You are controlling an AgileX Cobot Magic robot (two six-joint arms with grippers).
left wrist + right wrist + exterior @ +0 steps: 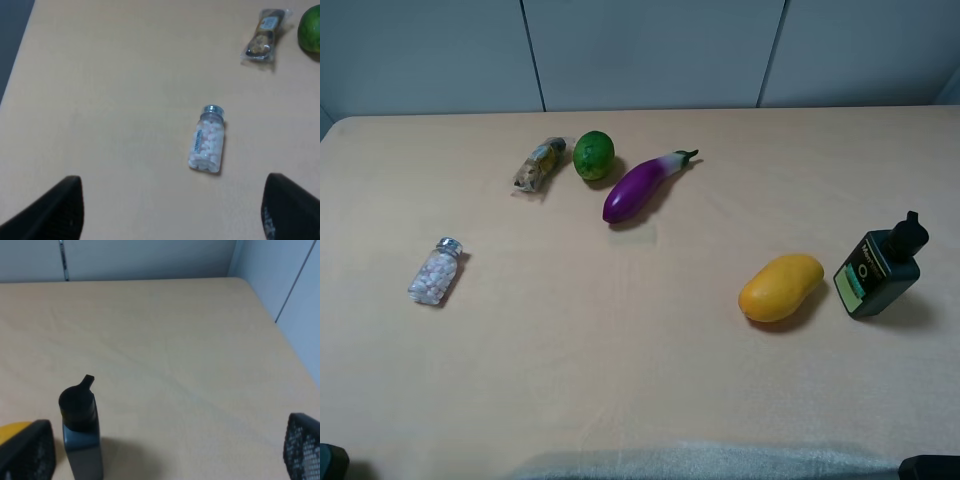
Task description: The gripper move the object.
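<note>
The eggplant (642, 188) lies on the table (620, 380) just above the middle of the exterior high frame. Its long axis runs diagonally: the rounded purple end points to the lower left, and the white neck and green stem point to the upper right. A green lime (593, 155) sits just beside it to the upper left, and a wrapped snack (540, 164) lies left of the lime. A small jar of pale pellets (437, 272) lies at the left of the frame, a yellow mango (780, 288) at the lower right, and a dark bottle with a black cap (880, 268) just right of the mango.

The left gripper (170, 212) hangs above the jar with its dark fingers (50, 212) spread wide, holding nothing. The right gripper (165, 450) is likewise spread wide and empty, near the dark bottle.
</note>
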